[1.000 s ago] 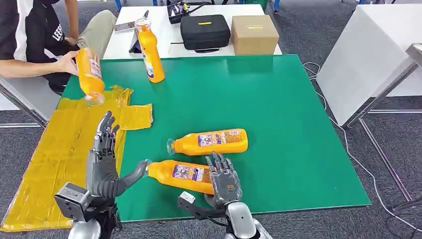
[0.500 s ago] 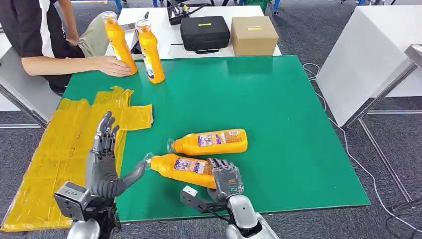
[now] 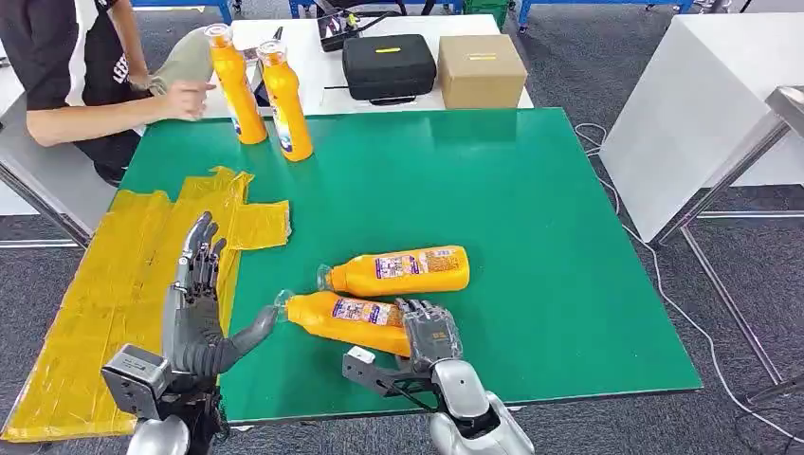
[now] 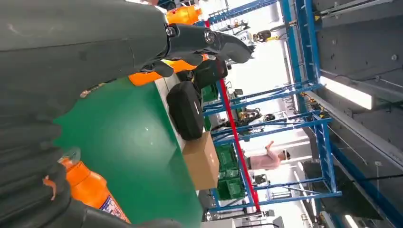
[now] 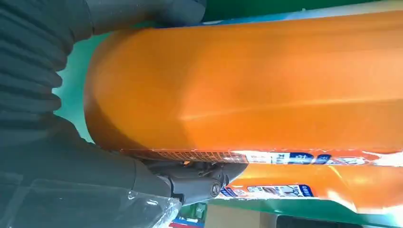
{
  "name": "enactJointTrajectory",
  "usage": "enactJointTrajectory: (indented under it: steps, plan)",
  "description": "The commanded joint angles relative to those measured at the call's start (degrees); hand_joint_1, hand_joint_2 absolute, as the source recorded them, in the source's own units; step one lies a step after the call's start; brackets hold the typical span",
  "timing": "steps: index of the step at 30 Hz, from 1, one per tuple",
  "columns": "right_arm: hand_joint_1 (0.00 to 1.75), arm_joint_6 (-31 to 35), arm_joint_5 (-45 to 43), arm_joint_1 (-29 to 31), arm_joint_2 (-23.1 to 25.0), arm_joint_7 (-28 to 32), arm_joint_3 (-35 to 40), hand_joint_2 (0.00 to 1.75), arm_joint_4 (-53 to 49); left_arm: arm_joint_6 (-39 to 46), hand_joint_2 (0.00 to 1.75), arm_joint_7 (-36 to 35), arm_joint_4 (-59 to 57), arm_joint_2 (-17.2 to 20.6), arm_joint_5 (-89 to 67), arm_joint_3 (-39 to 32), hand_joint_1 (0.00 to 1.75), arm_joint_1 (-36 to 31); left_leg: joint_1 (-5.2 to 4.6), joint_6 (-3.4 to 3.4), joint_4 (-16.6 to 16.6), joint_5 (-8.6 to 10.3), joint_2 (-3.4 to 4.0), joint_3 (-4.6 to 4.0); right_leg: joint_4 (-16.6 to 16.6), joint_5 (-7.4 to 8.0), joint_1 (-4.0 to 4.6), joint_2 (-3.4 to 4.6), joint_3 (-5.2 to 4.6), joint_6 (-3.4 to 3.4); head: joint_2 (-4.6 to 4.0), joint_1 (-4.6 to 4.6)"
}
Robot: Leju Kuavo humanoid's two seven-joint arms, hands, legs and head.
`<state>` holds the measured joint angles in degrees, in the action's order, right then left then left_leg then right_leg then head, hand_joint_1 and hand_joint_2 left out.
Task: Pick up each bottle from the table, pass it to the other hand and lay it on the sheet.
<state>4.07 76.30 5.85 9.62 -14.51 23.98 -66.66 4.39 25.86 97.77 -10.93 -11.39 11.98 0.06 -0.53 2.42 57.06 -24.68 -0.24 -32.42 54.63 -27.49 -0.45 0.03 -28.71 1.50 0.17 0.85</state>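
Crinkled yellow sheet (image 3: 114, 284) at the green worktop's (image 3: 531, 190) left edge. Left hand (image 3: 197, 318), fingers spread and holding nothing, beside the sheet. Nearer orange bottle (image 3: 346, 320), glossy plastic with printed label and clear cap, lies on the worktop; right hand (image 3: 431, 336) has its fingers wrapped around the base. Second orange bottle (image 3: 398, 270) lies just beyond.

The person's hand (image 3: 187, 98) has put a tall orange plastic bottle (image 3: 236, 84) upright on the green table (image 3: 531, 237), beside the other standing orange bottle (image 3: 285, 100), and let go (a second ago it was in the air). The robot's right hand (image 3: 429, 334) has closed round the nearer lying orange bottle (image 3: 343, 320), which tilted a little.
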Motion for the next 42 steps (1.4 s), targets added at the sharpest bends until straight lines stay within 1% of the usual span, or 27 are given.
enactJointTrajectory:
  steps: [1, 3, 5, 7, 8, 9, 11, 14, 15, 16, 17, 21, 25, 27, 31, 32, 42]
  plan:
    - [1.75, -1.5, -0.7, -1.7, -0.9, 0.3, -1.9, 1.75, 5.0, -0.1, 1.75, -0.3, -2.6, 1.2, 0.3, -0.5, 0.00, -1.4, 0.05, -0.14, -0.1, 0.06, -0.14, 0.05, -0.2, 0.03, 0.05, -0.15, 0.12, -0.04, 0.02, 0.00]
    - [1.75, -1.5, -0.7, -1.7, -0.9, 0.3, -1.9, 1.75, 5.0, -0.1, 1.75, -0.3, -2.6, 1.2, 0.3, -0.5, 0.00, -1.4, 0.06, -0.16, -0.1, 0.07, -0.15, 0.04, -0.2, 0.04, 0.05, -0.16, 0.11, -0.04, 0.00, 0.00]
    - [1.75, 0.4, -1.0, -2.1, -0.9, 1.1, -1.9, 1.75, 4.2, -0.1, 1.75, -0.5, -2.6, 1.4, 0.5, -0.6, 0.00, -1.5, 0.04, -0.10, -0.1, 0.03, -0.11, 0.08, -0.1, 0.01, 0.04, -0.12, 0.13, -0.03, 0.00, 0.00]
    - [1.75, 3.7, -1.8, -2.4, -0.9, 2.2, -2.2, 1.75, 2.7, 0.1, 1.75, -0.5, -2.4, 1.5, 0.6, -0.9, 0.00, -1.3, 0.05, -0.11, -0.1, 0.03, -0.13, 0.07, -0.1, 0.01, 0.04, -0.14, 0.14, -0.03, 0.00, 0.00]
    - [1.75, 6.7, -2.4, -2.8, -0.7, 3.1, -2.6, 1.75, 1.0, 0.2, 1.75, -0.5, -2.3, 1.5, 0.6, -1.1, 0.00, -1.1, 0.07, -0.17, -0.1, 0.06, -0.16, 0.04, -0.2, 0.03, 0.06, -0.18, 0.12, -0.05, 0.00, 0.00]
    - [1.75, 8.4, -3.2, -3.1, -0.6, 3.9, -2.9, 1.75, 0.1, 0.3, 1.75, -0.5, -2.2, 1.5, 0.6, -1.2, 0.00, -1.0, 0.07, -0.16, -0.1, 0.05, -0.15, 0.03, -0.2, 0.03, 0.06, -0.17, 0.11, -0.04, 0.02, 0.00]
    - [1.75, 12.5, -6.2, -4.1, -0.9, 7.6, -3.1, 1.75, -3.9, 0.3, 1.75, -0.4, -2.2, 1.5, 0.6, -1.4, 0.00, -0.7, 0.05, -0.16, -0.1, 0.04, -0.15, -0.02, -0.1, 0.00, 0.03, -0.17, 0.05, -0.04, 0.02, 0.00]
    - [1.75, 18.2, -10.4, -4.6, -1.4, 11.8, -3.9, 1.75, -5.7, 0.4, 1.75, -0.3, -2.8, 1.1, 0.6, -1.3, 0.00, -0.8, 0.01, -0.13, 0.0, 0.01, -0.10, -0.11, -0.1, -0.01, 0.01, -0.10, 0.00, -0.02, 0.02, 0.00]
    - [1.75, 18.9, -11.1, -4.7, -1.4, 12.2, -4.1, 1.75, -5.6, 0.4, 1.75, -0.2, -3.0, 1.0, 0.6, -1.2, 0.00, -0.8, 0.05, -0.19, -0.1, 0.01, -0.08, -0.16, -0.1, 0.00, 0.04, -0.08, 0.03, -0.03, 0.00, 0.00]
    - [1.75, 20.1, -12.2, -4.5, -1.2, 13.3, -4.4, 1.75, -5.4, 0.5, 1.75, -0.2, -3.2, 1.0, 0.5, -1.0, 0.00, -0.9, 0.01, -0.09, 0.0, 0.05, -0.07, -0.31, -0.1, 0.00, 0.00, -0.07, 0.35, 0.00, 0.00, 0.00]
    - [1.75, 20.9, -13.0, -4.4, -1.1, 14.1, -4.6, 1.75, -5.3, 0.6, 1.75, -0.2, -3.4, 1.0, 0.5, -0.9, 0.00, -1.0, 0.00, 0.00, 0.0, 0.11, -0.05, -0.40, 0.0, 0.04, 0.00, -0.05, 0.29, 0.05, 0.00, -0.02]
    - [1.75, 25.2, -15.7, -4.6, -0.9, 16.7, -4.7, 1.75, -5.3, 0.9, 1.75, 0.1, -3.0, 1.1, 0.5, -0.8, 0.00, -0.5, 0.01, -0.03, 0.0, 0.11, -0.08, -0.38, -0.1, 0.03, 0.01, -0.09, 0.31, 0.04, 0.00, 0.00]
    - [1.75, 27.9, -17.1, -5.2, -0.9, 18.5, -4.4, 1.75, -7.1, 1.1, 1.75, 0.0, -3.2, 1.1, 0.0, -1.0, 0.00, -0.9, 0.04, -0.09, 0.0, 0.10, -0.07, -0.50, 0.0, 0.04, 0.04, -0.08, 0.17, 0.02, 0.00, 0.00]
    - [1.75, 29.2, -18.1, -5.3, -1.0, 19.4, -4.1, 1.75, -7.9, 1.1, 1.75, -0.3, -3.9, 1.2, -0.2, -1.3, 0.00, -1.7, -0.01, 0.00, 0.0, 0.13, -0.06, -0.58, 0.0, 0.05, -0.01, -0.06, 0.06, 0.04, 0.00, -0.02]
    - [1.75, 30.8, -20.6, -4.8, -1.1, 20.7, -4.1, 1.75, -8.8, 0.5, 1.75, -2.9, -6.4, 1.2, 0.9, -2.5, 0.00, -3.4, 0.00, -0.03, 0.0, 0.14, -0.09, -0.58, 0.0, 0.05, 0.00, -0.09, 0.08, 0.03, 0.02, 0.00]
    - [1.75, 30.8, -20.7, -4.5, -1.1, 20.7, -4.1, 1.75, -8.7, -0.2, 1.75, -3.7, -6.9, 1.1, 2.4, -2.9, 0.00, -3.7, 0.01, -0.02, 0.0, 0.15, -0.08, -0.58, 0.0, 0.06, 0.01, -0.09, 0.07, 0.03, 0.00, 0.00]
    - [1.75, 30.8, -20.7, -4.4, -1.1, 20.7, -4.1, 1.75, -8.7, -0.3, 1.75, -3.8, -7.1, 1.2, 2.5, -3.0, 0.00, -3.8, 0.01, -0.04, 0.0, 0.13, -0.04, -0.61, 0.0, 0.06, 0.01, -0.05, 0.06, 0.03, 0.00, 0.00]
